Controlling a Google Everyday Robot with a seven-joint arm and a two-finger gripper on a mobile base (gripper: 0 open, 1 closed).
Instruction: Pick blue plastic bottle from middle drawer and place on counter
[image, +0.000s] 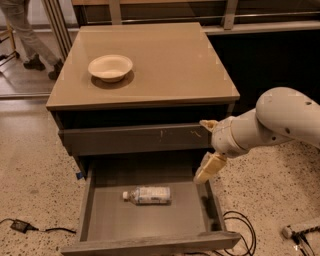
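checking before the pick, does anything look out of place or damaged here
Nothing spilled. The blue plastic bottle lies on its side in the open middle drawer, and the drawer front above has small pale scratches. The gripper hangs at the drawer's right side, fingers open, empty.

Robot arm (282, 120): smooth white rounded shell, matte, lightly shaded underneath; large bulbous joint housing narrowing to a shorter white cylindrical wrist segment; a faint seam divides the two; cream-yellow plastic gripper (209, 166) at the wrist end, blunt and slab-shaped, located over the right-hand rim of the open, shallow grey-brown wooden middle drawer (110, 220).
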